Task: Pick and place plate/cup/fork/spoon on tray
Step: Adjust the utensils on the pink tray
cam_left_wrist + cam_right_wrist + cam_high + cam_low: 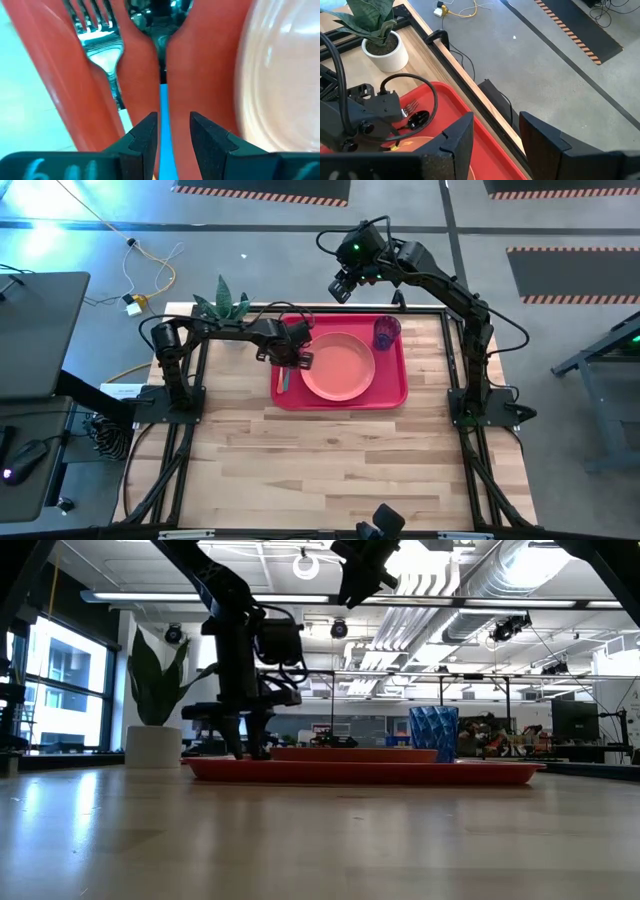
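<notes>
Red tray (pixel 395 394) holds plate (pixel 338 366), cup (pixel 386 332), fork (pixel 102 47) and spoon (pixel 161 35) beside plate; left gripper (pixel 172 131) released over spoon handle, right gripper (pixel 495 134) spread, raised beyond tray.

I see a grey floor (pixel 250 270) with striped hazard tape (pixel 565 250), a yellow cable (pixel 150 275), a potted plant (pixel 152 705) beside windows (pixel 50 690), and ceiling ducts (pixel 520 580) under strip lighting.
</notes>
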You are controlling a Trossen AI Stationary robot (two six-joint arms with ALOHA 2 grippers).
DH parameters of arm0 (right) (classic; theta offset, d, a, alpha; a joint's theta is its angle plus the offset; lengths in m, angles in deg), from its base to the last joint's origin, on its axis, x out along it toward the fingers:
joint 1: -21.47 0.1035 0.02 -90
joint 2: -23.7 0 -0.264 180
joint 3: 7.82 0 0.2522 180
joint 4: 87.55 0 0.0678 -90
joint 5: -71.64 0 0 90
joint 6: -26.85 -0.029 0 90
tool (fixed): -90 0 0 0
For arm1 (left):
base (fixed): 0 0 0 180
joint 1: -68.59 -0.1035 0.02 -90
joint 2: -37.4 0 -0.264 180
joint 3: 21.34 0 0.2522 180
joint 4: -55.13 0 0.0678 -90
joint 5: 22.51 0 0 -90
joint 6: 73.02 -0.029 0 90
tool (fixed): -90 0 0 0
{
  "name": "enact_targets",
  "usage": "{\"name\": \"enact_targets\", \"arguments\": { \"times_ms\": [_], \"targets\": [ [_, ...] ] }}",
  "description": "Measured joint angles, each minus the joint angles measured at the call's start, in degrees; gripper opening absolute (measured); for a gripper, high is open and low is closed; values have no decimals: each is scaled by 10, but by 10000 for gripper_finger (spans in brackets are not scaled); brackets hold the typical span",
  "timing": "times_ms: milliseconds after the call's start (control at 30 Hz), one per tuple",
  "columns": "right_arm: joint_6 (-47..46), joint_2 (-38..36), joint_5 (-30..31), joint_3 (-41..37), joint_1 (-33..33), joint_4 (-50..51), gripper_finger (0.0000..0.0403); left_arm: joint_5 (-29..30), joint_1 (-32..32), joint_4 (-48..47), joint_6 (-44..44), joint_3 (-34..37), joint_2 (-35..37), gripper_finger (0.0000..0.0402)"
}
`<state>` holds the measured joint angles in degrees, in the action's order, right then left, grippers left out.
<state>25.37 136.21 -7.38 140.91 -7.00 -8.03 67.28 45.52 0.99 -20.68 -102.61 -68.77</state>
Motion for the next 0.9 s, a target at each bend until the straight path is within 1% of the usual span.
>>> {"name": "enact_targets", "arguments": {
  "times_ms": [267, 433, 700, 900],
  "targets": [
    [0, 0, 0, 0, 0, 0, 149, 6, 0, 0, 0, 0, -3, 103],
    [0, 0, 0, 0, 0, 0, 149, 0, 0, 18, 0, -1, -12, 103],
    [0, 0, 0, 0, 0, 0, 149, -2, 0, 13, 0, -2, -17, 103],
    [0, 0, 0, 0, 0, 0, 149, -10, 2, 31, 14, -2, -17, 103]
  ]
}}
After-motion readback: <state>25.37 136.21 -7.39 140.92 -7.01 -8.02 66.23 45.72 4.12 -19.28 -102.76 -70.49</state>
